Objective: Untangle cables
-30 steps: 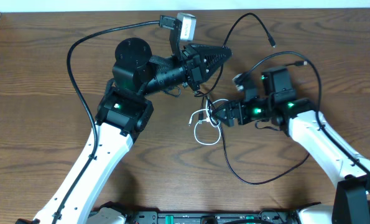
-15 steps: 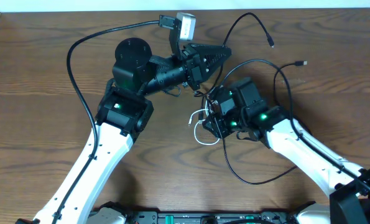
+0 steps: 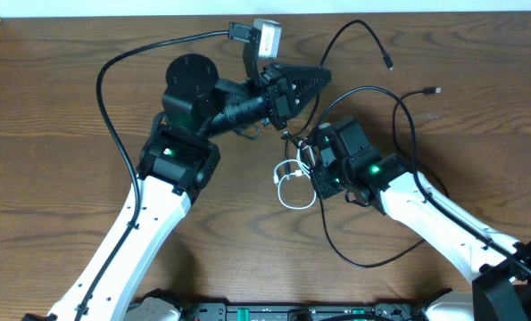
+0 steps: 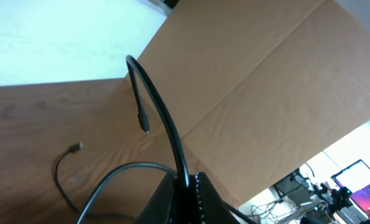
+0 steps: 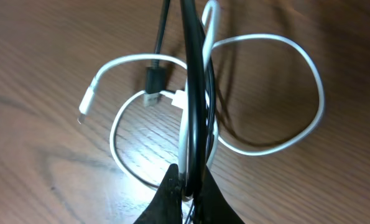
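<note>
The long black cable (image 3: 372, 259) loops across the wooden table, one plug lying at the back right (image 3: 390, 63) (image 3: 435, 90) and the other hanging from my left gripper. My left gripper (image 3: 322, 78) is raised and shut on this black cable (image 4: 163, 118), which arches up out of the jaws. The short white cable (image 3: 287, 193) lies coiled at the table's middle, wound with the black one. My right gripper (image 3: 306, 169) is down at the tangle. In the right wrist view it (image 5: 189, 186) is shut on both the white cable (image 5: 309, 68) and a black strand (image 5: 194, 74). A white plug (image 5: 85, 109) and a black plug (image 5: 152, 81) lie beside them.
A thick black arm cable (image 3: 113, 89) curves round the left arm's far side. A white camera unit (image 3: 267, 36) sits above the left wrist. A cardboard wall (image 4: 265, 93) stands at the table's right side.
My right arm swung left to the tangle and its jaws closed on the white and black strands. The left arm has held still with the black cable.
</note>
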`<state>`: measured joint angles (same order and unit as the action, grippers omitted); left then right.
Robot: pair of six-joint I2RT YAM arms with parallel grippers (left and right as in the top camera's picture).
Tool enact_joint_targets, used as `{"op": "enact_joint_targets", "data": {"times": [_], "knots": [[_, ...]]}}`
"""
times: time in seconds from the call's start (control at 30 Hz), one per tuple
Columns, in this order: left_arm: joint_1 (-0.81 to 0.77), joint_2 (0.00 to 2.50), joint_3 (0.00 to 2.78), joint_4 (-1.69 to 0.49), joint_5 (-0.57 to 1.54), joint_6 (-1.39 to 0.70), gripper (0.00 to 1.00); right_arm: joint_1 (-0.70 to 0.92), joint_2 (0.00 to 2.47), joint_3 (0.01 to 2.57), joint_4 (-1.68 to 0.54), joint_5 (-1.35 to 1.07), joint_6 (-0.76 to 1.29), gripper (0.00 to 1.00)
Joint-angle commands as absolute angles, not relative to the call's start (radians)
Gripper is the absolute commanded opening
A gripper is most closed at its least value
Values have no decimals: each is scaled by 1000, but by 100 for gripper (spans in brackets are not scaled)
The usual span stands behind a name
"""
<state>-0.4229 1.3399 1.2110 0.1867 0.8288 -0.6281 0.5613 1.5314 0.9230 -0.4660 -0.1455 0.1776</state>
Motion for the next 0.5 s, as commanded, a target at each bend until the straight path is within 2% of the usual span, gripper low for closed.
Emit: {"op": "enact_joint_targets", "data": {"times": [0.0,0.2,0.47], "knots": [[-425,1320,1235,149,798,-587,8,564,1534,933,-476,-68,212,1],[-425,1320,1235,-99,642,-439,8,554,1534,933,-488,-13,233,1],[-425,1324,1235,-448,218,-352,8,463,1514,934,-545,-10,239,1]]}}
